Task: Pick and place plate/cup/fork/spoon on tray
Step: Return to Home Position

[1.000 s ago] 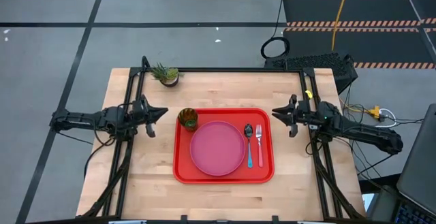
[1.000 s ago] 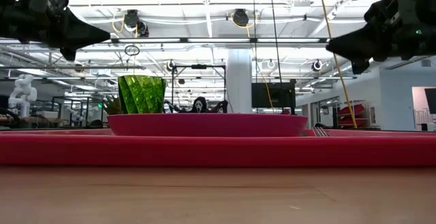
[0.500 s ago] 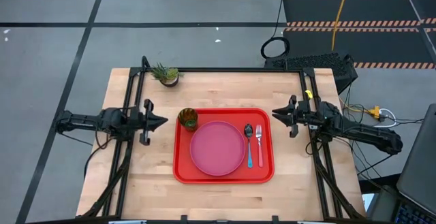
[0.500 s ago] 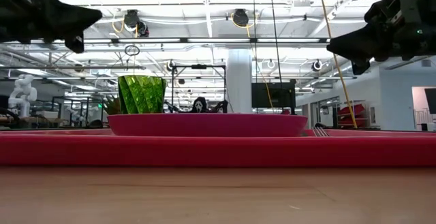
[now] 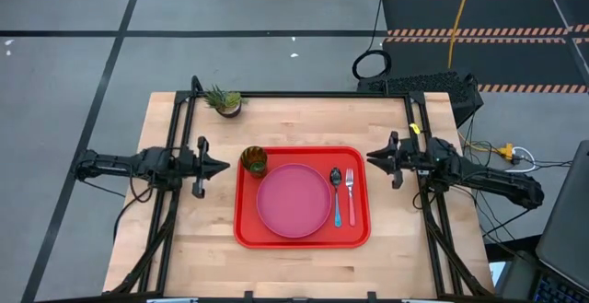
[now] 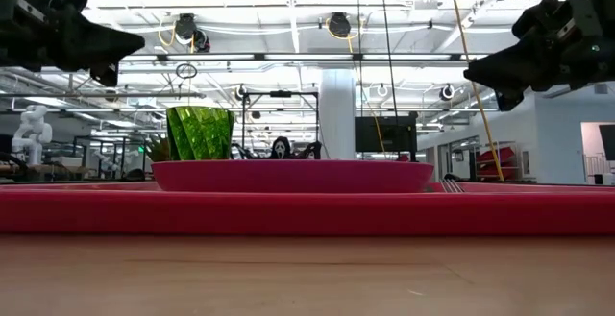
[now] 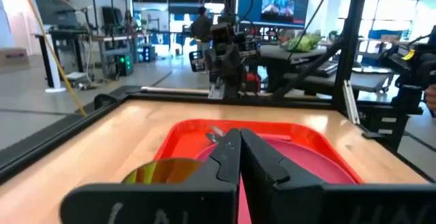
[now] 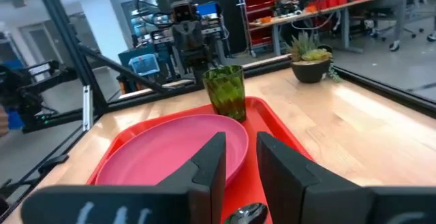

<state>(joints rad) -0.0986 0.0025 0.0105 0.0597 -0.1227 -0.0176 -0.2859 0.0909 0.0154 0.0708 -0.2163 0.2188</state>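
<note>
The red tray (image 5: 241,220) lies in the middle of the table. On it rest the pink plate (image 5: 294,200), the green cup (image 5: 254,161) standing upright at its far left corner, and the blue-handled spoon (image 5: 336,194) beside the red-handled fork (image 5: 350,194), right of the plate. My left gripper (image 5: 224,166) hovers left of the tray, level and shut on nothing, as its wrist view (image 7: 235,139) shows. My right gripper (image 5: 371,157) hovers above the tray's right rim, level, its fingers a little apart and empty in its wrist view (image 8: 240,149).
A small potted spiky plant (image 5: 224,100) stands at the table's far edge, left of centre. Black frame rails run along the table's far, left and right sides. Bare wood lies in front of the tray and on both sides of it.
My left gripper has shifted a little toward the table's near edge and turned about its wrist, staying left of the tray. The things on the tray have not moved.
</note>
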